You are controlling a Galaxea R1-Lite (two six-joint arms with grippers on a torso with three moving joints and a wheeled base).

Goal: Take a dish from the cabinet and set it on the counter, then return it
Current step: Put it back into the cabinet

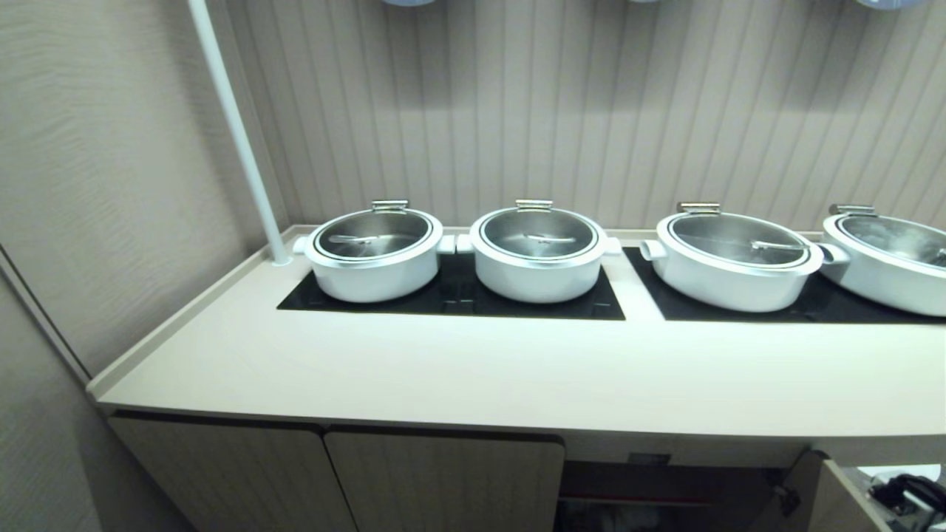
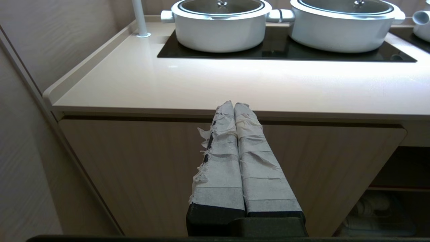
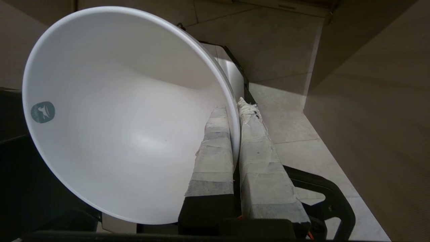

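The right gripper (image 3: 235, 111) has its jaws clamped on the rim of the white ceramic bowl (image 3: 117, 127), one taped finger inside the wall and one outside, so the bowl hangs roughly upright down low over the tiled floor (image 3: 292, 124), below the counter (image 1: 473, 369). The left gripper (image 2: 234, 107) sits idle before the closed cabinet door (image 2: 134, 168), jaws pressed together on nothing.

I judge the bowl is on its way up to the counter. A rim pinch on glazed ceramic is slippery, so it wants a slow lift, the bowl levelled foot-down, and a landing on the bare front strip, near the front edge, well apart from the lidded white pots (image 1: 373, 255) on the black glass panels (image 1: 451, 299).

The bowl is deep, smooth and glossy, with a small grey-green mark inside. The counter is matte cream with a low raised lip.
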